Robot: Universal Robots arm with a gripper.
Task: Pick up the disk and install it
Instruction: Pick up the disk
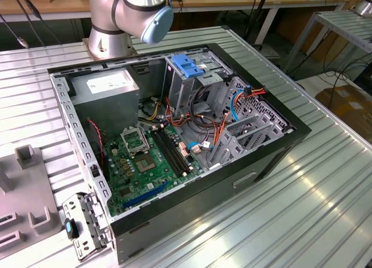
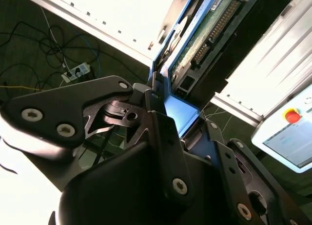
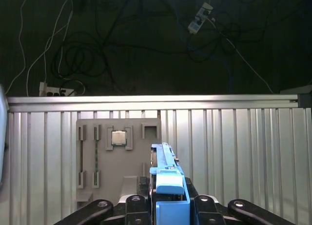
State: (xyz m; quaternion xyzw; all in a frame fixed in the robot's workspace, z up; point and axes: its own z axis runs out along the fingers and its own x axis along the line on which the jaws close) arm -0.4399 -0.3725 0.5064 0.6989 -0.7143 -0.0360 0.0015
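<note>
**One disk [image 3: 167,178] pinched edge-on in the gripper [image 3: 168,208]**

Two black, bolted metal fingers [image 3: 144,193] press against the flat faces of the disk. In the first wrist view it stands as a thin slab, with its glossy light-blue plastic side rail [image 3: 169,186] turned to the camera. In the second wrist view the gripper [image 2: 181,120] clamps the same disk [image 2: 195,49]. Its underside shows a green circuit board [image 2: 217,17] with a row of connector pins, edged in blue. The disk is held off the table [image 3: 234,152]. Beyond it lies a matte grey fixture plate [image 3: 131,161] with moulded slots and a square silver processor chip [image 3: 119,137] seated in one recess.

The table is ribbed aluminium that throws back bright glare. In the exterior view a black steel computer case [image 1: 192,207] lies open on it. Inside are a green motherboard [image 1: 145,157], a boxy grey power supply [image 1: 107,90] on the far side, and a bare blue plastic bracket [image 1: 187,64] in the drive cage. The arm [image 1: 128,15], smooth grey with a pale blue cap, rises at the table's far edge.

Beyond the table the floor [image 3: 146,49] is dark and strewn with looping cables and a white power strip [image 3: 201,17]. A pendant [image 2: 287,137] with a red button sits nearby, and wooden workbenches [image 1: 58,0] stand at the back.
</note>
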